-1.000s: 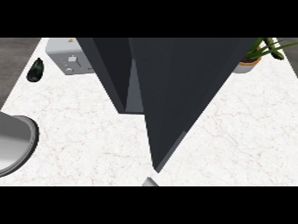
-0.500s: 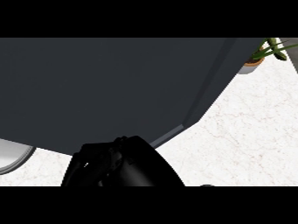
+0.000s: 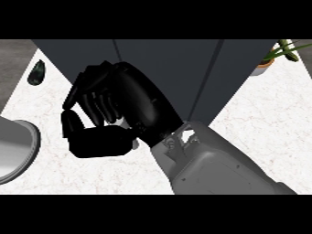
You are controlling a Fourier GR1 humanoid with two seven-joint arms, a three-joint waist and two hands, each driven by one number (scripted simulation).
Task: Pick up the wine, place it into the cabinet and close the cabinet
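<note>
Cabinet (image 3: 165, 59) door, seen edge-on a second ago, is now swung nearly flat at 12 o'clock, the right robot hand (image 3: 132, 106) set against it with fingers curled, nothing held; wine is unseen, presumably shut inside.

The white marbled counter (image 3: 273, 119) carries a dark grey cabinet (image 3: 165, 59) at its far edge. A potted plant (image 3: 280, 57) stands at the far right corner, a dark avocado-like fruit lies near the far left corner, and a round metal basin (image 3: 6, 151) sits at the left edge.
</note>
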